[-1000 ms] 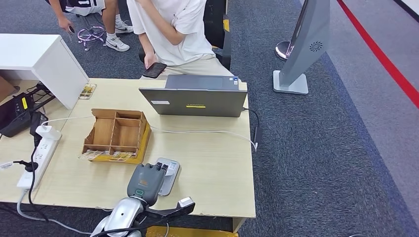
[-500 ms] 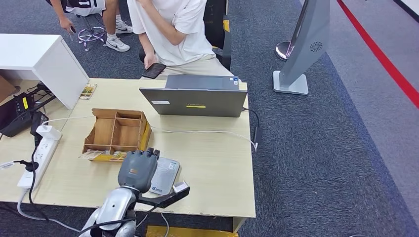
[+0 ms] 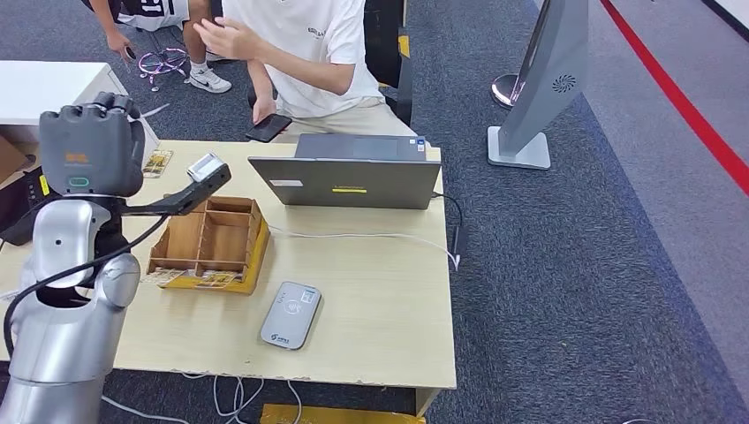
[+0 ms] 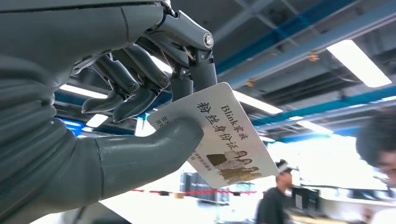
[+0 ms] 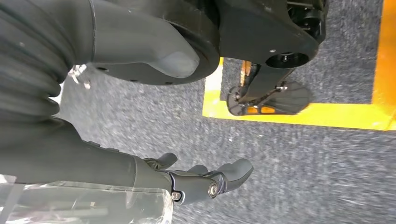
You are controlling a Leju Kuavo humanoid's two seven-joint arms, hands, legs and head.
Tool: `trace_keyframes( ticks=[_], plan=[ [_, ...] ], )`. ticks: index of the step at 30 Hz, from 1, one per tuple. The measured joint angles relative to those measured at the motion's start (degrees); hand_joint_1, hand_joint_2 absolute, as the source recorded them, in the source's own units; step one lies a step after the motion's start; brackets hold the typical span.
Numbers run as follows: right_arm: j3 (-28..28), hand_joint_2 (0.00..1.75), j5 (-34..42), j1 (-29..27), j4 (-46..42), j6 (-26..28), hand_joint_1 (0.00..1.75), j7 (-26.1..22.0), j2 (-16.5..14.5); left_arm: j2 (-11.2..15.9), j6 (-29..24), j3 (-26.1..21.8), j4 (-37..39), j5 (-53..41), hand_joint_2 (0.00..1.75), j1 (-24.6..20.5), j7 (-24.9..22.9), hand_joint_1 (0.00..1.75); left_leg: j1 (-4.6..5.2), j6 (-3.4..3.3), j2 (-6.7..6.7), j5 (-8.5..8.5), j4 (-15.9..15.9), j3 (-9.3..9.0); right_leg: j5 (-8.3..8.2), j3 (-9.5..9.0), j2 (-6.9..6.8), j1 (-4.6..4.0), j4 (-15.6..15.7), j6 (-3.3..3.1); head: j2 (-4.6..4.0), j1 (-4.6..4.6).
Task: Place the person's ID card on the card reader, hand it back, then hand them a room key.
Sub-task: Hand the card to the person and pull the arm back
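left hand (image 4: 140,93) pinching glossy rectangular id card (image 4: 224,140), raised

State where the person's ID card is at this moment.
The ID card is pinched in the left hand, raised on the left of the head view above the table's far left corner, well away from the card reader.
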State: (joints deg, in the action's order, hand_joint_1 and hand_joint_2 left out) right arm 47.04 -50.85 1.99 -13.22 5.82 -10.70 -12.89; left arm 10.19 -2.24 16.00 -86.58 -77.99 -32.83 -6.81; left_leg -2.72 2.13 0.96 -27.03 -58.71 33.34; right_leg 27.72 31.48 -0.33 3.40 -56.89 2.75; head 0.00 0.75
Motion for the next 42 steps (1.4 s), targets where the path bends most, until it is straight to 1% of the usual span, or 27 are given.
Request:
trace_keyframes(
  ticks=[4, 11, 16, 20, 28, 32, 36, 42],
  plan=[
    [-0.08, 1.75, -0.54, -1.17, 0.04, -0.05, 0.0, -1.27, 1.29, 1.04, -1.82, -1.89, 2.07, -0.45, 1.75, -1.01, 0.75, 1.75, 0.01, 0.0, -0.03, -0.01, 0.0, 0.07, 0.01, 0.01, -0.03, 0.0, 0.03, 0.01, 0.0, 0.01],
    [-0.3, 1.75, -1.3, -1.59, 0.25, -0.06, 0.0, -0.3, 1.73, 1.02, -2.27, -2.01, 4.25, -1.07, 1.75, -0.87, 0.9, 1.75, 0.0, 0.0, 0.0, -0.01, 0.0, 0.12, -0.02, 0.08, -0.02, 0.0, 0.03, 0.03, 0.0, -0.01],
    [-0.46, 1.75, -2.11, -1.62, 0.33, -0.06, 0.0, -0.07, 1.85, 1.01, -2.99, -2.01, 5.77, -1.11, 1.75, 0.3, 1.19, 1.75, 0.0, 0.01, 0.0, 0.0, 0.0, 0.12, -0.02, 0.08, -0.01, 0.0, 0.01, 0.02, 0.0, 0.0],
    [-0.54, 1.75, -2.31, -1.63, 0.43, -0.05, 0.0, 0.09, 1.87, 1.07, -3.55, -2.01, 6.65, -0.93, 1.75, 1.19, 1.56, 0.0, 0.01, 0.0, -0.01, 0.0, 0.0, 0.14, -0.02, 0.08, -0.02, 0.0, 0.02, 0.02, 0.0, 0.01],
    [-0.57, 1.75, -3.18, -1.66, 0.48, -0.06, 0.0, 0.22, 1.95, 1.1, -3.98, -2.12, 7.17, 0.17, 1.75, 2.76, 2.3, 0.0, 0.0, 0.0, -0.01, 0.0, 0.0, 0.13, -0.02, 0.09, -0.02, 0.0, 0.02, 0.02, 0.0, 0.01],
    [-0.57, 1.75, -3.19, -1.7, 0.48, -0.05, 0.0, 0.4, 1.96, 0.72, -3.96, -2.12, 6.27, 1.71, 1.75, 4.46, 3.11, 0.0, 0.01, 0.0, -0.01, 0.0, 0.0, 0.13, -0.02, 0.08, -0.02, 0.0, 0.02, 0.02, 0.0, 0.0],
    [-0.5, 1.75, -2.83, -1.79, 0.48, -0.05, 0.0, 0.45, 1.96, 0.01, -3.27, -1.95, 1.28, 3.93, 1.75, 8.67, 4.51, 0.0, 0.02, 0.0, 0.02, -0.02, 0.0, 0.14, -0.02, 0.1, 0.01, 0.01, 0.04, 0.03, 0.0, 0.0],
    [0.01, 1.75, -2.16, -2.13, 0.42, -0.05, 0.0, 0.92, 1.93, 0.24, -3.04, 0.11, -8.49, 3.72, 1.75, 18.36, 4.73, 0.0, 0.01, 0.02, 0.03, -0.07, 0.0, 0.15, 0.04, 0.13, 0.0, 0.01, 0.05, 0.06, 0.0, 0.01]
  ],
)
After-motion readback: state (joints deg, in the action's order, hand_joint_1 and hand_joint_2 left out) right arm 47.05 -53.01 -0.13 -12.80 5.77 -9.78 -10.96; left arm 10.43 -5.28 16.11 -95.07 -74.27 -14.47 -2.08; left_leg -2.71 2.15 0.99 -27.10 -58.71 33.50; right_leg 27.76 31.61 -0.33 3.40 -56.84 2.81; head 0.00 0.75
